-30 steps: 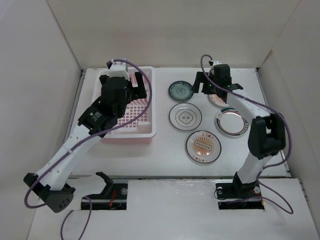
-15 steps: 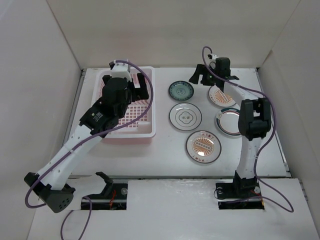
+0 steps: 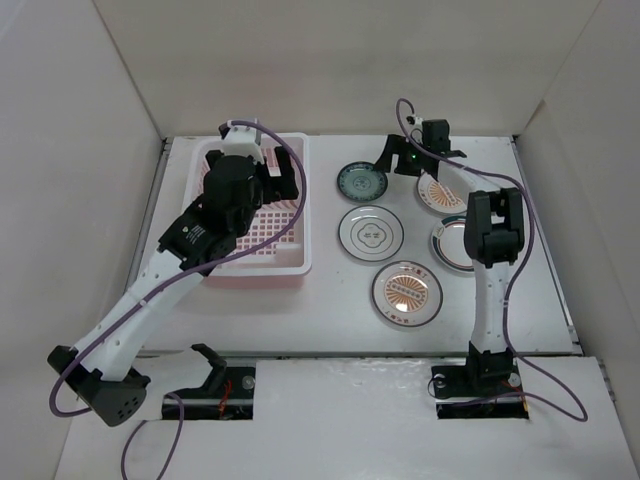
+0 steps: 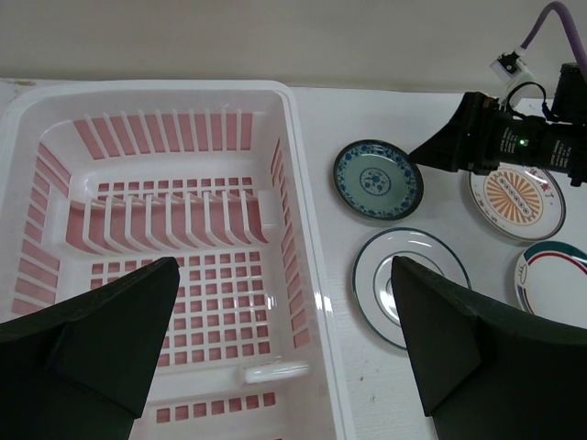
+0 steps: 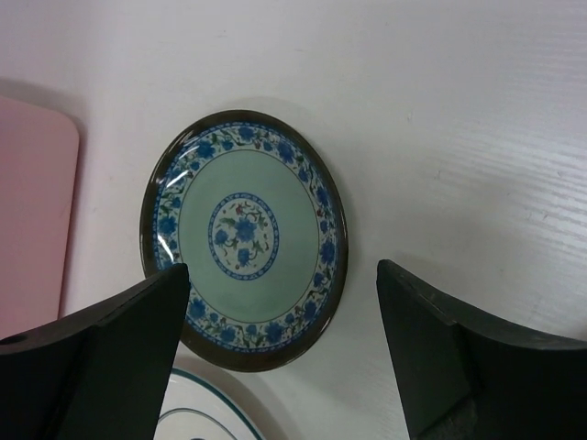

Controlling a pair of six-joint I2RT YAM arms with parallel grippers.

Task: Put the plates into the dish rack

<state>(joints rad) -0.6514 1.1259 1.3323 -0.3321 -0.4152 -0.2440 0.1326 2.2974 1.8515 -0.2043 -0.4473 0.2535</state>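
**Step in hand.** We find the task at its opening step. All five plates (image 3: pixel 370 230) lie flat on the table (image 3: pixel 330 320), to the right of the dish rack (image 3: pixel 305 200), and none is in the rack.

- The green-centred plate (image 3: pixel 362 182) lies farthest back in the column just beside the rack.
- The white ringed plate (image 4: pixel 371 284) lies nearer to the arm bases, and the orange sunburst plate (image 3: pixel 407 291) nearer again.
- A second sunburst plate (image 4: pixel 518 197) and the coloured-rim plate (image 4: pixel 559 275) lie further right, partly under the right arm in the top view.

**Grippers.** The right gripper (image 3: pixel 397 160) hangs over the green-centred plate with its fingers apart and nothing between them. Its wrist view shows the plate lying between the two fingers. The gripper is only a few centimetres above the plate. The left gripper (image 3: pixel 272 185) hovers over the rack, fingers spread wide and empty.

**Judgement.** We judge the step in hand to be the reach for the green-centred plate.

**Next move.** The plate lies flat, so the next move calls for a descent that brings the fingers onto its raised rim. The fingers must then close firmly, since a shallow glazed edge may slip. The plate must then be lifted clear of the ringed plate just beside it. After that it goes left, over the rack's wall.
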